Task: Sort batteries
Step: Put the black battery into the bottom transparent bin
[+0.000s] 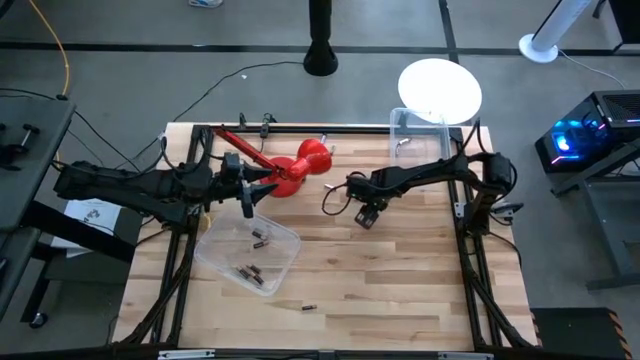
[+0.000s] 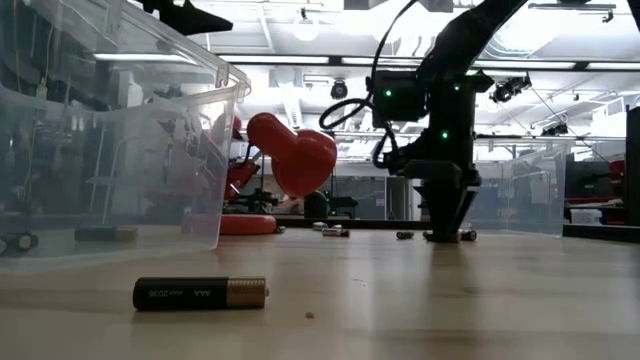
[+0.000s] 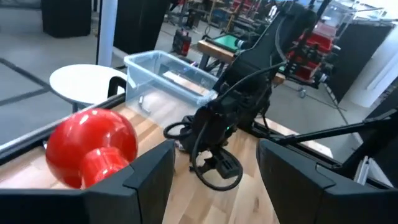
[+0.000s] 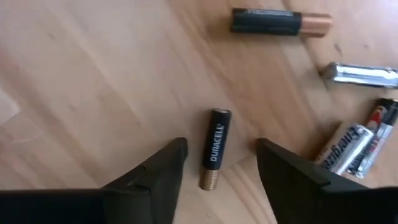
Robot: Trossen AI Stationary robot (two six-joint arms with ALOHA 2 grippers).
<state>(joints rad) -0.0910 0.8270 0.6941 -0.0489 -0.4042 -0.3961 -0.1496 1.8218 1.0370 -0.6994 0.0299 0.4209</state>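
Observation:
Several batteries lie loose on the wooden table. One black-and-copper battery (image 4: 213, 156) lies flat between the fingers of my right gripper (image 4: 219, 163), which points down over the table's middle (image 1: 365, 213) and is open; the fingers stand on either side of it without touching. More batteries (image 4: 349, 148) lie close by, and one black-and-copper battery (image 2: 200, 292) lies near the table's front edge. A clear bin (image 1: 250, 250) at the near left holds several batteries. My left gripper (image 1: 247, 198) hangs open above that bin's far edge, with nothing between its fingers (image 3: 148, 180).
A red desk lamp stands at the far middle, just beyond my left gripper. A second clear bin (image 1: 420, 128) stands at the far right, beside a white round top (image 1: 440, 90). Bare wood lies along the near right.

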